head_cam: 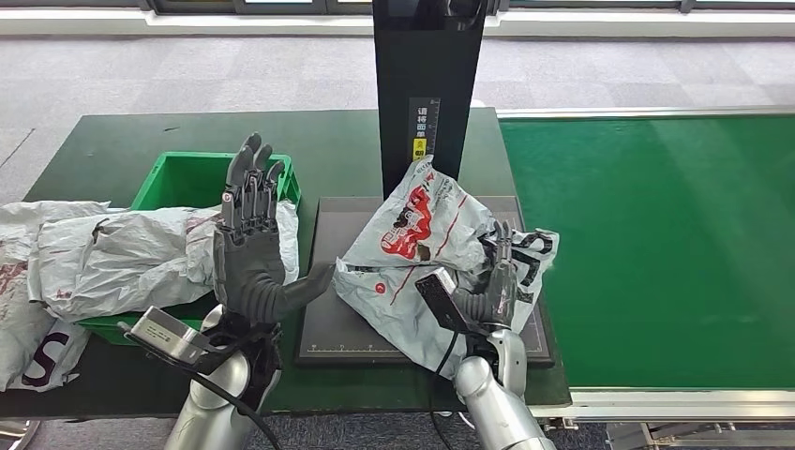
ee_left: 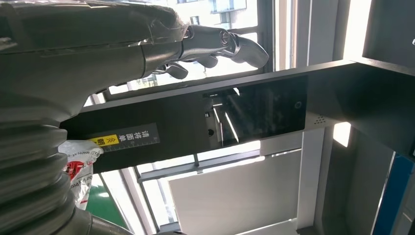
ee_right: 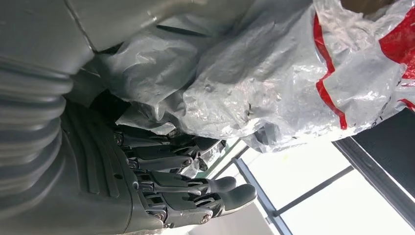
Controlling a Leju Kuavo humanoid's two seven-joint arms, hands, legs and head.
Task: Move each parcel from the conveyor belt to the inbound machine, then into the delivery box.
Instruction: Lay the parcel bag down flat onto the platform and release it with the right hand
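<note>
A crumpled grey-white parcel point(head_cam: 417, 239) with red print lies on the black platform point(head_cam: 323, 309) of the inbound machine, leaning on its black column point(head_cam: 431, 84). My right hand point(head_cam: 497, 281) grips the parcel's right side. In the right wrist view the parcel point(ee_right: 254, 83) sits between the thumb and the dark fingers point(ee_right: 195, 188) of the right hand point(ee_right: 147, 196). My left hand point(head_cam: 248, 239) is raised left of the platform, fingers apart and pointing up, holding nothing. The left wrist view shows the left hand point(ee_left: 147, 49) in front of the column point(ee_left: 244, 117) and a corner of the parcel point(ee_left: 78, 166).
The green delivery box point(head_cam: 187, 178) stands left of the machine, with grey parcels point(head_cam: 131, 253) draped over its front and spilling onto the dark table point(head_cam: 112, 141). The green conveyor belt point(head_cam: 656, 244) runs along the right, with no parcel in sight on it.
</note>
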